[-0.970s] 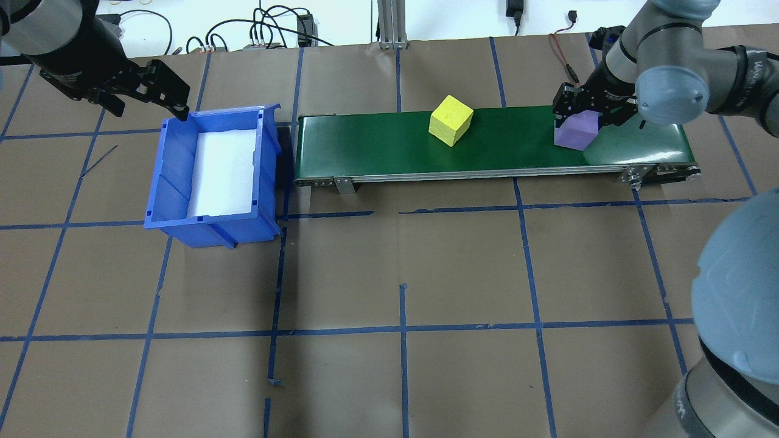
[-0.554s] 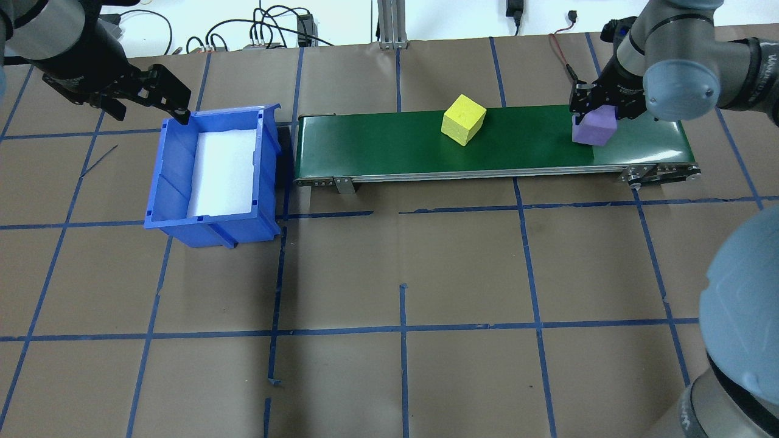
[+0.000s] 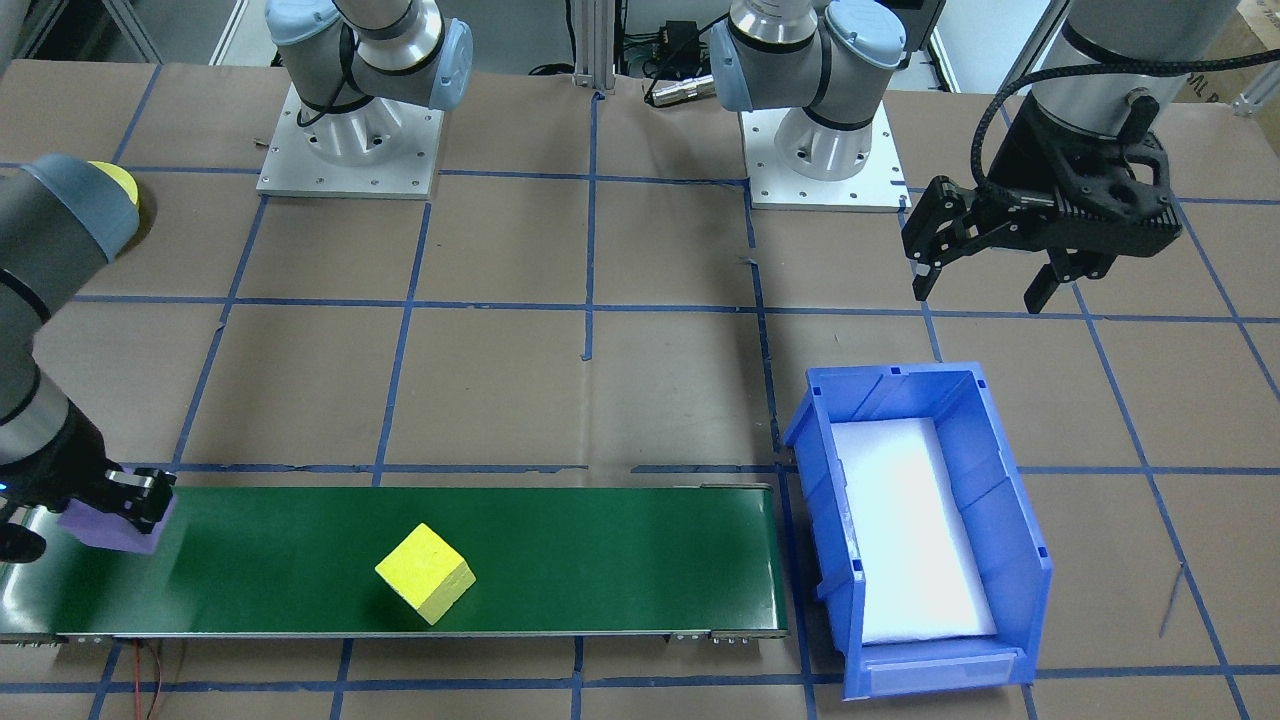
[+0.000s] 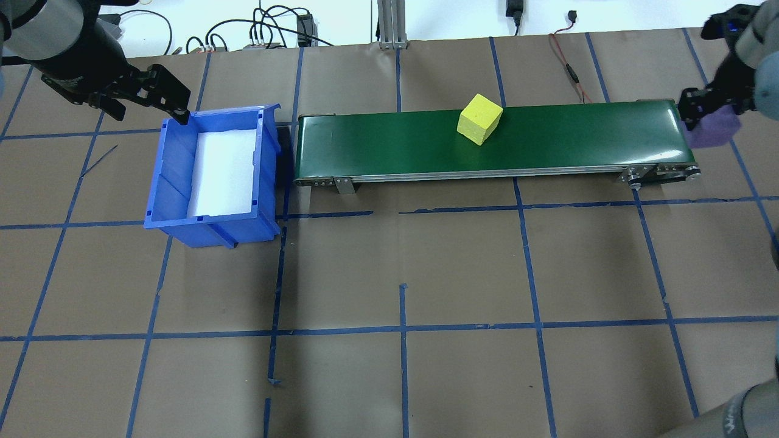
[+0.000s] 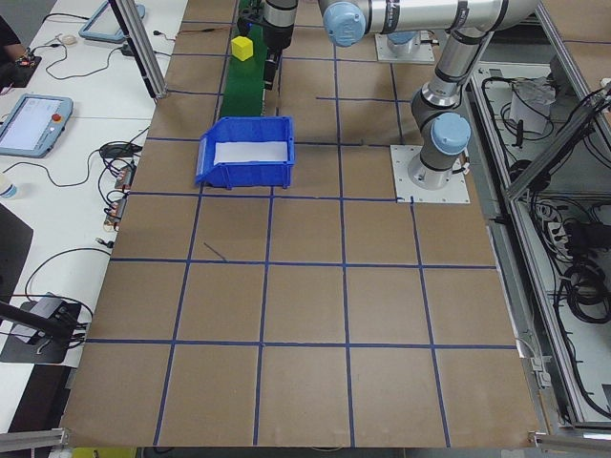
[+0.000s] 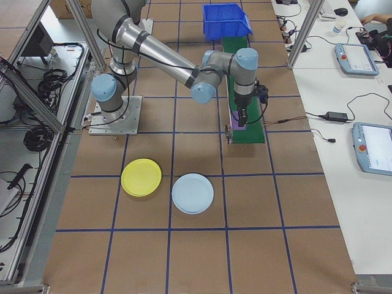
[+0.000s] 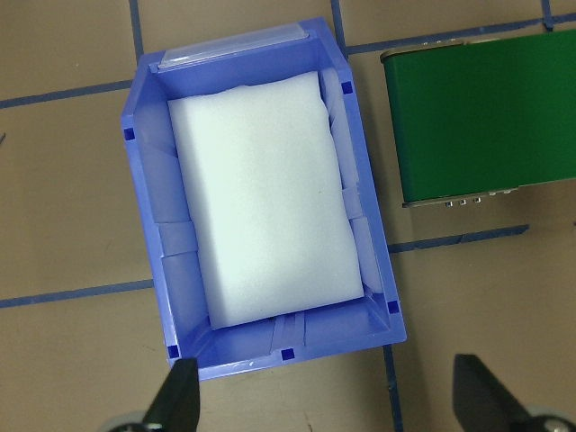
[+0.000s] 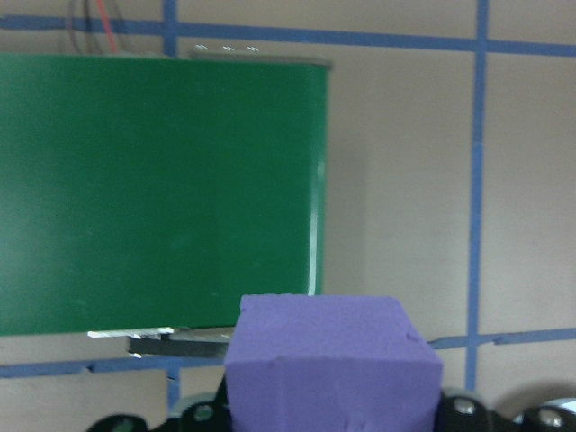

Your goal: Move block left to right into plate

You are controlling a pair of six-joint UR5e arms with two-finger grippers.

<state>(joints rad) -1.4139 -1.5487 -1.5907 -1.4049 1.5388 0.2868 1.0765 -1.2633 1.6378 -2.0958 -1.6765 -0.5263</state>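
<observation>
Purple block (image 4: pixel 713 131) in right claw (image 4: pixel 706 112) | past belt (image 4: pixel 426 146) end

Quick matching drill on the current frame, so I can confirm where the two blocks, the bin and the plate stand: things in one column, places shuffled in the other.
Things:
1. purple block
2. yellow block
3. blue bin
4. yellow plate

Places:
A. resting on the green belt
B. on the table beside the light-blue plate
C. held in the right gripper
D. off the belt's end, under the left gripper

Pairs: 1-C, 2-A, 3-D, 4-B

Glossy plastic bin (image 4: pixel 213 170), matt foam lining (image 4: pixel 224 173)
</observation>
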